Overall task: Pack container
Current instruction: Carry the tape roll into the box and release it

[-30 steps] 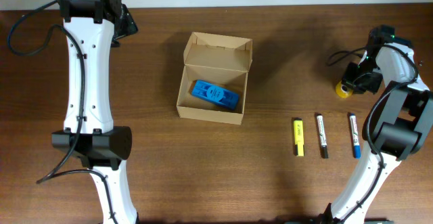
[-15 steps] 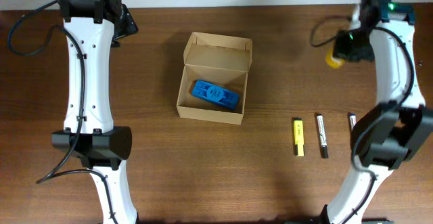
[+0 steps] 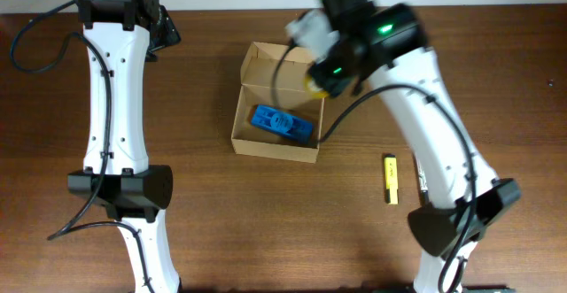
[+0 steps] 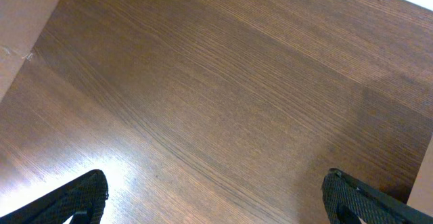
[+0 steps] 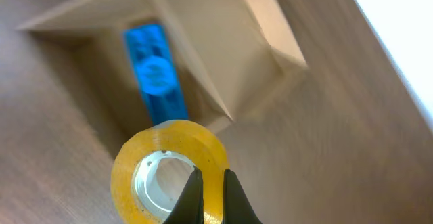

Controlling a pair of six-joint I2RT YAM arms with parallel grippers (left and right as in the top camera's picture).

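Note:
The tan cardboard container (image 3: pixel 266 142) sits open at the table's middle, its flap lid (image 3: pixel 288 61) standing up at the back. A blue object (image 3: pixel 282 124) lies inside; it also shows in the right wrist view (image 5: pixel 155 72). My right gripper (image 5: pixel 210 190) is shut on a yellow tape roll (image 5: pixel 169 149), pinching its wall, and holds it above the container's right rim (image 3: pixel 317 82). My left gripper (image 4: pixel 213 197) is open and empty over bare wood at the far left.
A yellow highlighter (image 3: pixel 390 179) lies on the table at the right. A dark marker (image 3: pixel 421 182) beside it is mostly hidden under my right arm. The white wall edge runs along the table's back.
My right arm has swung left from the far right edge, carrying the tape roll to above the container. It now covers the pens at the right. The left arm has not moved.

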